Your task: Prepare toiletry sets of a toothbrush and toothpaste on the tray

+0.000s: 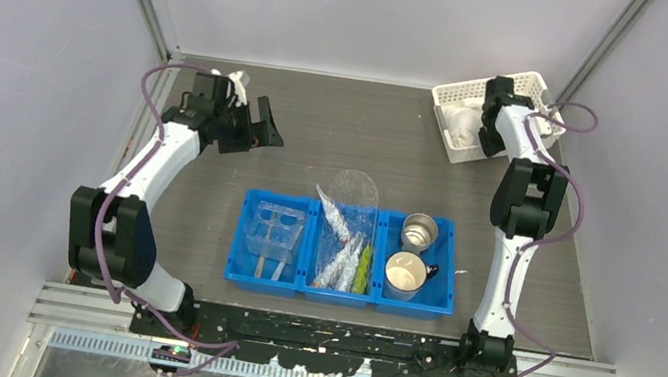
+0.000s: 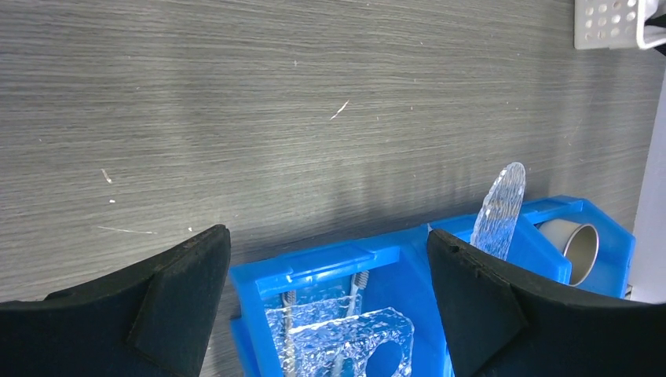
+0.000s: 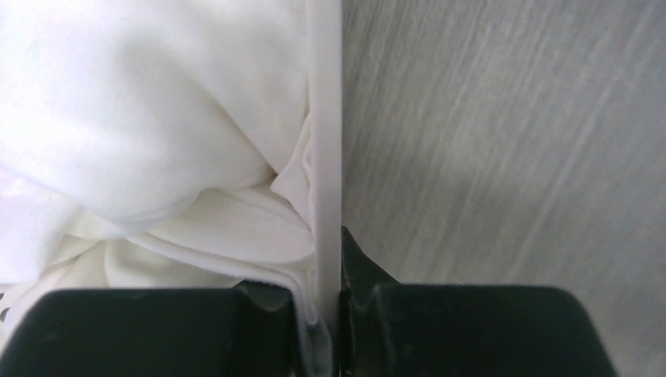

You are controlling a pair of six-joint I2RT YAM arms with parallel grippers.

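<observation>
Pinching white basket (image 3: pixel 326 118) wall far right with right gripper (image 3: pixel 339 271), beside bunched cloth (image 3: pixel 157 118); holding left gripper (image 2: pixel 326 243) wide open far left, beyond blue bin (image 1: pixel 338 298) with tray (image 1: pixel 275 230).

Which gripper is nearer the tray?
Left. The left gripper hangs over the table beyond-left of the tray in the bin; the right gripper is far off, jaws on the basket rim.

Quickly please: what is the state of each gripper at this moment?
Left gripper: open, holding nothing.
Right gripper: closed on the rim of the white basket.
</observation>
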